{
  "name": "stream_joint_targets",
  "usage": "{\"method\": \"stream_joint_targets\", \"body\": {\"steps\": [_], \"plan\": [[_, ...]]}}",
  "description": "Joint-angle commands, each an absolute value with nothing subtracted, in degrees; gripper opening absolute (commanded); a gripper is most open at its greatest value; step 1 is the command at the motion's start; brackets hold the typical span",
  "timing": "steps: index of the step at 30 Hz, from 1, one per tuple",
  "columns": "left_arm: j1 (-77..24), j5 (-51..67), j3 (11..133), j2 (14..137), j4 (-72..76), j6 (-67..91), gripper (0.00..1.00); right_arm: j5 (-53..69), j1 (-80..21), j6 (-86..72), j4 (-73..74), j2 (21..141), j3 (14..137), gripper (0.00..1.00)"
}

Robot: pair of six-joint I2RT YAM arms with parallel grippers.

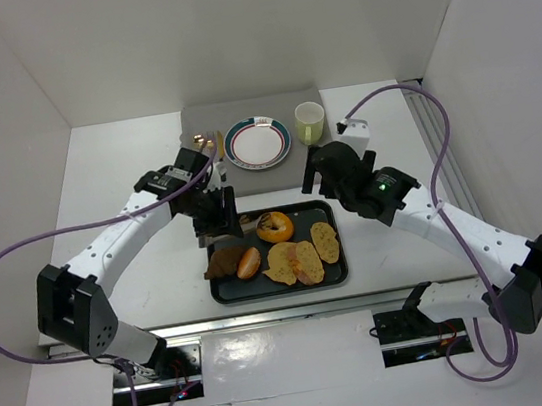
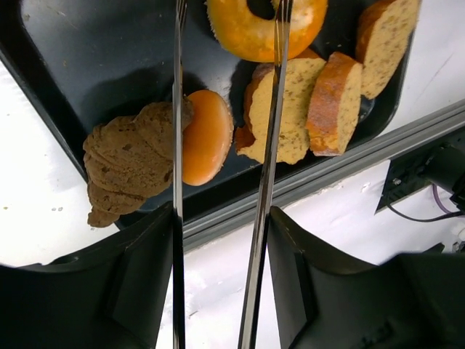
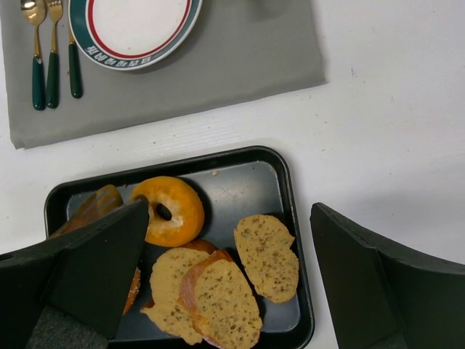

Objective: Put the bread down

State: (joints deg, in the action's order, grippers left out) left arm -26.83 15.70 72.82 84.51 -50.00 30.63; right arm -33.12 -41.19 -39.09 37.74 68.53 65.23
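A black tray [image 1: 279, 292] holds the bread: an orange ring-shaped bagel [image 1: 274, 227], a brown croissant [image 1: 225, 261], a glossy round bun [image 1: 248, 263] and seeded slices [image 1: 297, 262]. My left gripper [image 1: 214, 216] hovers over the tray's far left corner, part open around metal tongs [image 2: 265, 182]. Their two blades run out over the bun [image 2: 207, 134] toward the bagel [image 2: 265, 25]. The tips are cut off at the top of the left wrist view. My right gripper [image 1: 332, 169] hangs open and holds nothing, beyond the tray's far right side; its wrist view looks down on the slices [image 3: 266, 256].
Behind the tray lies a grey placemat [image 1: 238, 112] with a white plate with a red and green rim [image 1: 257, 143], gold and green cutlery [image 1: 207, 143] and a pale green cup [image 1: 310, 122]. White walls enclose the table, and a metal rail [image 2: 320, 174] runs along its near edge.
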Motion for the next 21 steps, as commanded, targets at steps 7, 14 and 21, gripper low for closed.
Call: {"method": "stream_joint_targets", "body": {"steps": [7, 14, 21], "plan": [[-26.0, 18.8, 70.5, 86.5, -47.0, 31.8, 0.58, -33.7, -40.8, -39.8, 37.9, 68.2, 63.2, 0.99], [-21.3, 21.4, 71.9, 86.1, -49.0, 29.0, 0.18, -33.1, -40.8, -40.4, 37.9, 68.2, 63.7, 0.99], [-16.6, 16.8, 83.5, 82.8, -56.2, 25.0, 0.16, -32.6, -40.8, -40.4, 36.0, 68.2, 63.8, 0.99]]}}
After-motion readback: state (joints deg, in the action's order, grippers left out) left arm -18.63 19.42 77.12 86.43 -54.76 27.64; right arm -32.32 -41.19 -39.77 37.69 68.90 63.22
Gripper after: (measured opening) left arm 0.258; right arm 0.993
